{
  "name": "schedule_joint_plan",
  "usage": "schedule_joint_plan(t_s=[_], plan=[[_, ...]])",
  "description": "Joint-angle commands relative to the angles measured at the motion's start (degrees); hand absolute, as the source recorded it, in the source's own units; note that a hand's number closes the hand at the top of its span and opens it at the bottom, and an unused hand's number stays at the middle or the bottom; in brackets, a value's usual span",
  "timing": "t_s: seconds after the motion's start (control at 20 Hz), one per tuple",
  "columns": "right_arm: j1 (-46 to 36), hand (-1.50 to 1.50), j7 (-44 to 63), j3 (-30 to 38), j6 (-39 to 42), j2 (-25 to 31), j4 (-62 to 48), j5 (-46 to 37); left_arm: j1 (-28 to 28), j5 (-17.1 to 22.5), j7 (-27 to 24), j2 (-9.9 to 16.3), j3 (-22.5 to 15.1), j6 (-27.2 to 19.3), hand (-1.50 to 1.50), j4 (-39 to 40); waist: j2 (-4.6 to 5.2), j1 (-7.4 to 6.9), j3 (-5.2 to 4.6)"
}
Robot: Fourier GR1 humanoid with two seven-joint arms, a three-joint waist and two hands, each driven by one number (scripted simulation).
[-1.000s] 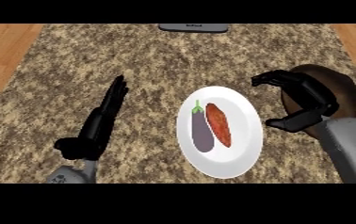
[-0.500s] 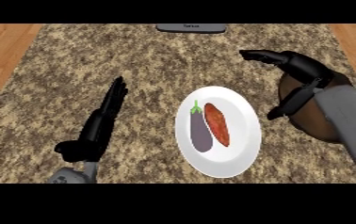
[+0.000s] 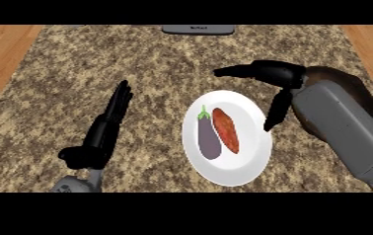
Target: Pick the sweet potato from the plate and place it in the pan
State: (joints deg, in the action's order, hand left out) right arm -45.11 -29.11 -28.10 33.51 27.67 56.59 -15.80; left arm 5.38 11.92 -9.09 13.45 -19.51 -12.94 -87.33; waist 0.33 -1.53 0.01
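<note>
Speckled granite counter (image 3: 167, 66), wood edges, white plate (image 3: 251, 155), sweet potato (image 3: 226, 130)

A dark round pan (image 3: 342, 81) at the counter's right is largely hidden behind the black right hand (image 3: 280, 76) and its grey forearm (image 3: 339, 125), with only an arc of rim showing. The forearm runs out past the view's right edge. At the top, a flat grey object (image 3: 198, 29) is cut by the edge; its small marking is too small to read. The grey left forearm (image 3: 76, 183) is cut off at the lower edge.
</note>
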Motion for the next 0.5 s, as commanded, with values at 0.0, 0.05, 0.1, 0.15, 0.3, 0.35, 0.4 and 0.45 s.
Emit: schedule_joint_plan(t_s=[0.0,0.05,0.1,0.15,0.3,0.35,0.4,0.45], plan=[[-0.7,-1.50,-1.3,-7.5,-1.9,-3.6,0.1,-8.9,0.9,0.2,0.6,-1.1,0.7,-0.1,0.00,0.7,-0.06,0.32,-0.01],[1.6,-1.50,-4.7,-8.8,-2.8,-2.1,0.0,-10.6,-2.3,0.6,1.3,1.4,0.5,1.4,0.00,-2.8,-0.19,0.19,0.02],[0.2,-1.50,-1.6,-9.3,-1.9,-4.2,1.3,-11.0,-0.4,-0.7,0.7,-0.4,0.6,-0.2,0.00,-0.9,-0.26,0.73,-0.01],[0.7,-1.50,-2.6,-10.4,-4.5,-3.7,0.8,-13.8,-2.7,-0.5,-0.2,-0.3,-0.3,1.0,0.00,-0.7,-0.23,0.65,-0.01],[2.0,-1.50,-0.4,-12.6,-8.2,-8.1,-2.7,-18.6,0.8,-0.6,-1.2,-2.3,1.2,1.1,0.00,2.7,-0.11,0.90,-0.01],[1.7,-1.50,-0.7,-10.6,-5.2,-5.8,-1.8,-18.8,-2.4,-2.1,-0.7,-1.2,0.6,0.7,0.00,-0.7,-0.31,1.01,-0.01],[1.2,-1.50,-1.1,-10.5,-5.8,-7.6,-4.0,-19.8,-1.3,-1.0,3.9,0.4,2.1,0.8,0.00,-4.8,-0.30,0.81,0.01],[2.7,-1.50,-0.9,-9.7,-5.8,-8.3,-2.3,-21.0,-1.7,-2.8,1.3,-2.3,1.4,-0.3,0.00,-2.2,-0.32,1.13,-0.01]])
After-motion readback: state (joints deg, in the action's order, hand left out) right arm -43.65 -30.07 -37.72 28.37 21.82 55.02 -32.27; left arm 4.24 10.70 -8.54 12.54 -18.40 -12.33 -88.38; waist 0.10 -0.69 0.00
